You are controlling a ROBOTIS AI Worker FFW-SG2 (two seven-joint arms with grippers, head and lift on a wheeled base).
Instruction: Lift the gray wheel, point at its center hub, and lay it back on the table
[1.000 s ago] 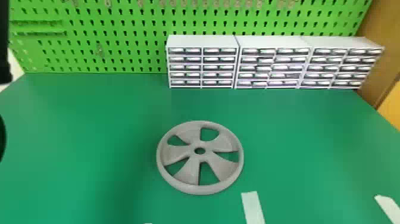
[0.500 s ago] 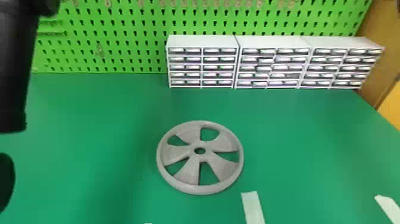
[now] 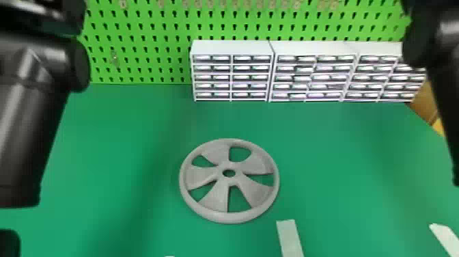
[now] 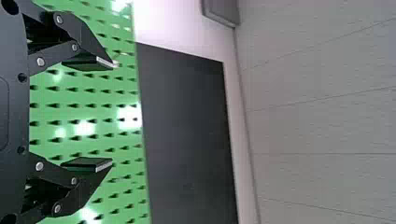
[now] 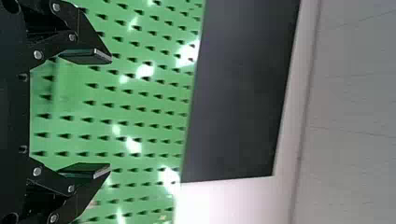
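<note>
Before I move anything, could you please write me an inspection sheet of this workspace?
Surface: green table, with pale strips on its near part.
Job's things: gray wheel lying flat, its hub uncovered.
Clutter: no loose items seen.
Grippers: left gripper and right gripper both open, with nothing between their fingers.
Cables: nothing seen.
Surroundings: white storage units along the back, green pegboard behind them.

Room rings the wheel [image 3: 217,196], drawer units [image 3: 307,73] behind
</note>
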